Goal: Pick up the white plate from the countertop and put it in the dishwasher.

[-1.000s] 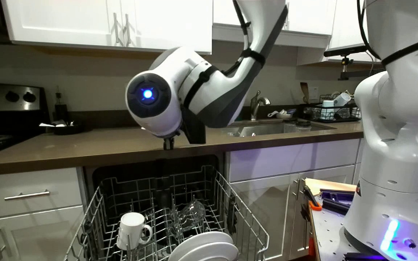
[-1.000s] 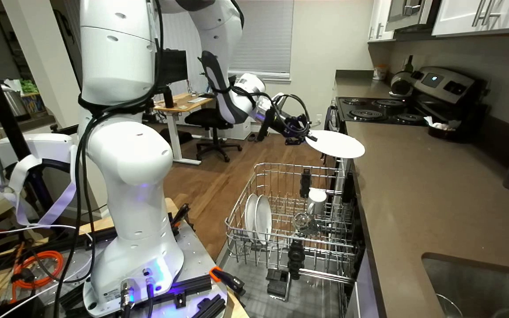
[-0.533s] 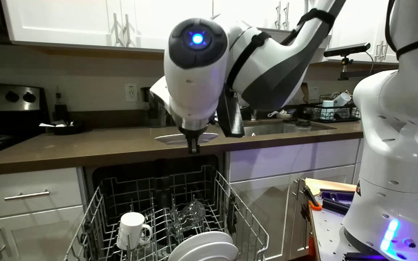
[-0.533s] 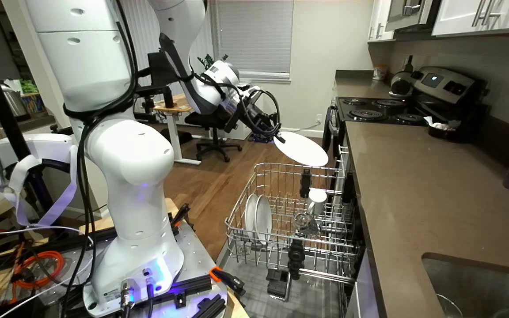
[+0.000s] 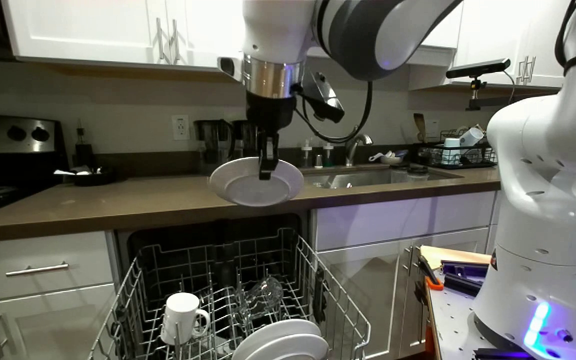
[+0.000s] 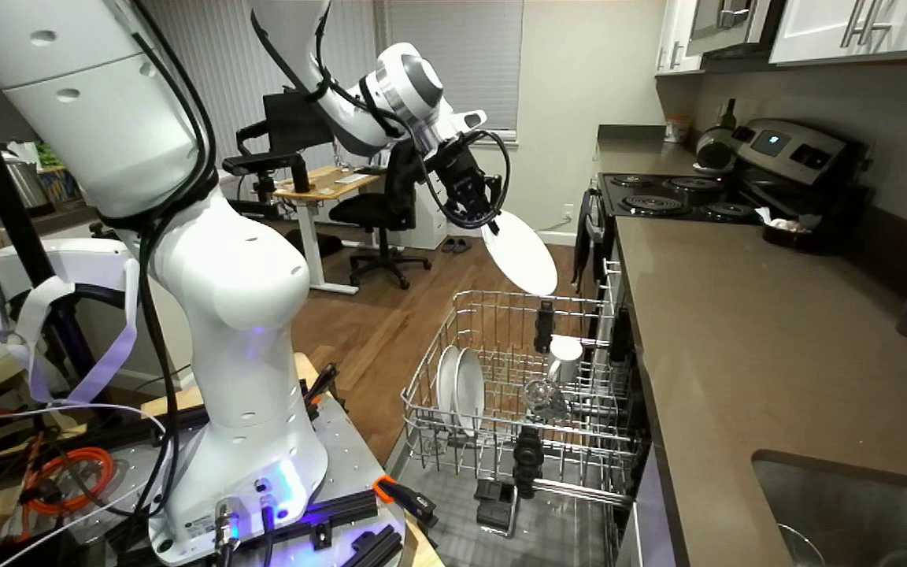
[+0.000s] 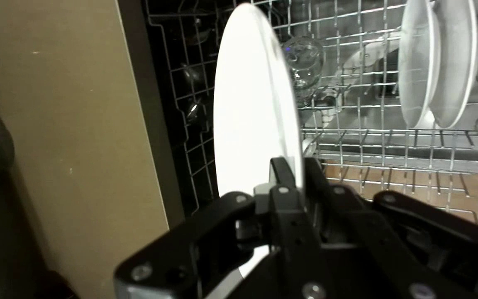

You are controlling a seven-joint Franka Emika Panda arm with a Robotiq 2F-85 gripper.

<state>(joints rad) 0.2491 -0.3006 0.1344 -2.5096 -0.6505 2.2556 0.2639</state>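
Nearest, in the wrist view, the pincer [image 7: 299,174] is grasping the white dinner plate [image 7: 251,108] by its rim, one black finger on each face. The plate hangs steeply tilted in mid-air, so the picking-up can be counted as done.

Beyond the plate is the pull-out wire rack [image 5: 369,326]; the plate is over it, apart from its wires and in no slot yet. A clear drinking glass [image 7: 303,66] shows just past the plate's side, and two white plates [image 5: 288,345] stand on edge side by side. A white mug [image 5: 181,317], which looks upended, sits in the rack too.

What is left, as I judge it: turn the plate nearer upright to match the standing pair, bring it to spare tines, lower it between them, free the rim and back away. Which slot is meant cannot be told. Lowering looks the delicate part, since the plate's bottom edge could knock the glass.

Farther back, the dishwasher [image 5: 263,225] shows its dark tub under the brown worktop [image 5: 133,197], into which a steel sink [image 5: 363,178] is set. With the plate off the worktop, that surface's part in the task seems over.
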